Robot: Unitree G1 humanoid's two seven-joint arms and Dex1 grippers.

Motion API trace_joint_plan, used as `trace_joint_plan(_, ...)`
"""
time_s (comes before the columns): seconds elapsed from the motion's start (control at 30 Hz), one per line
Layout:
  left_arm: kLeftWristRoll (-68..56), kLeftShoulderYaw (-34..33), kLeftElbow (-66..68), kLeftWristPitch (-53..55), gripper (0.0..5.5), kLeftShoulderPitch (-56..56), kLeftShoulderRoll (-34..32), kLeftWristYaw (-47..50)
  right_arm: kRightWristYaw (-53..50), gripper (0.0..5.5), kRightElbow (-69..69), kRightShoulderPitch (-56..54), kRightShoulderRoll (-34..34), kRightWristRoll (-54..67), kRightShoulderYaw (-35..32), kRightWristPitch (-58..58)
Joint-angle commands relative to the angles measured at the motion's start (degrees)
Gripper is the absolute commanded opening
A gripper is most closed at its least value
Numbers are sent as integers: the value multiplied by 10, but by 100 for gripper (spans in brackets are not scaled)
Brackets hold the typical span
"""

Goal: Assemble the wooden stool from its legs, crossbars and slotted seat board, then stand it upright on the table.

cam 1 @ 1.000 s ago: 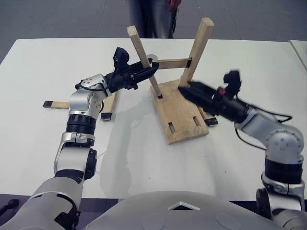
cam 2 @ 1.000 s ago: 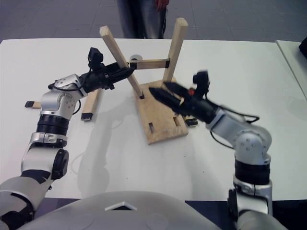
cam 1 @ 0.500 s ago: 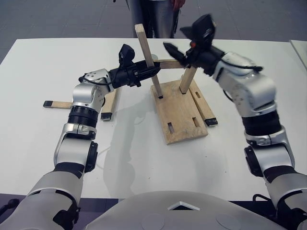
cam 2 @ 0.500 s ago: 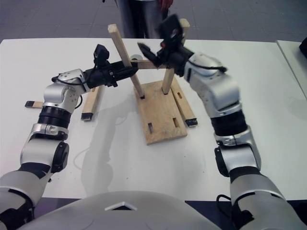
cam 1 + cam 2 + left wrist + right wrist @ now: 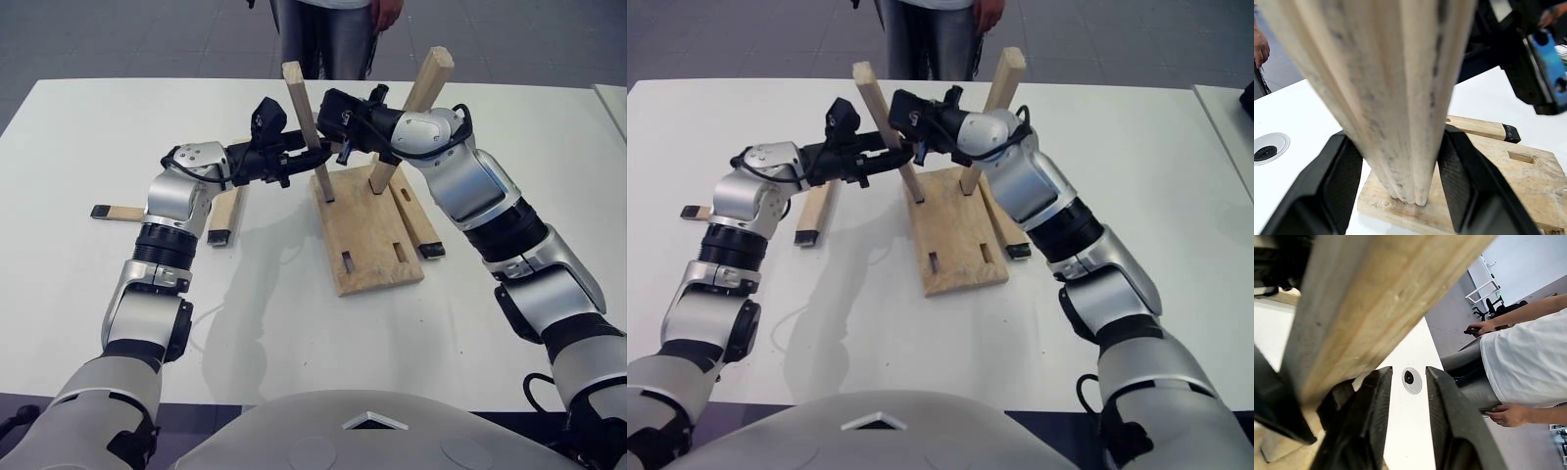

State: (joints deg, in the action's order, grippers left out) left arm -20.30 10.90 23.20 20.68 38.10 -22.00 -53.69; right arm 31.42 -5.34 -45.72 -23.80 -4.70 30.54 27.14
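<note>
Left leg [image 5: 299, 103] stands in far-left slot of seat board [image 5: 367, 245], long axis near upright, top tipped a little to the robot's left. Right leg [image 5: 421, 88] stands in far-right slot, leaning to the robot's right. Board lies flat mid-table [image 5: 78, 147].

Left claw [image 5: 312, 157] reaches in from the robot's left and is clamped on left leg about mid-height, fingers [image 5: 1339, 178] on both sides of the wood.

Right claw [image 5: 338, 149] points at the same leg from the other side, just beside left claw; fingers [image 5: 1374, 416] stand apart, nothing between the tips. Both arms about equally near; left one already has the leg.

Spare stick [image 5: 225, 211] lies left of board, another [image 5: 416, 220] along its right edge.

Versus half a second ago: right claw has dropped from above the legs to left-claw height. Left claw is still clamped.
</note>
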Motion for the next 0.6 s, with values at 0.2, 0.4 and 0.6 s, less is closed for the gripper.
trace_joint_plan(0.2, 74, 58, 58, 65, 216, -53, -8, 32, -92, 0, 39, 40, 42, 11, -140, -20)
trace_joint_plan(0.4, 87, 85, 99, 82, 216, -36, -2, 19, -23, 0, -34, 109, 32, -35, -46, -4)
trace_joint_plan(0.6, 53, 64, 92, 112, 216, -24, 5, 21, -90, 0, 17, 109, 78, 2, -148, -68)
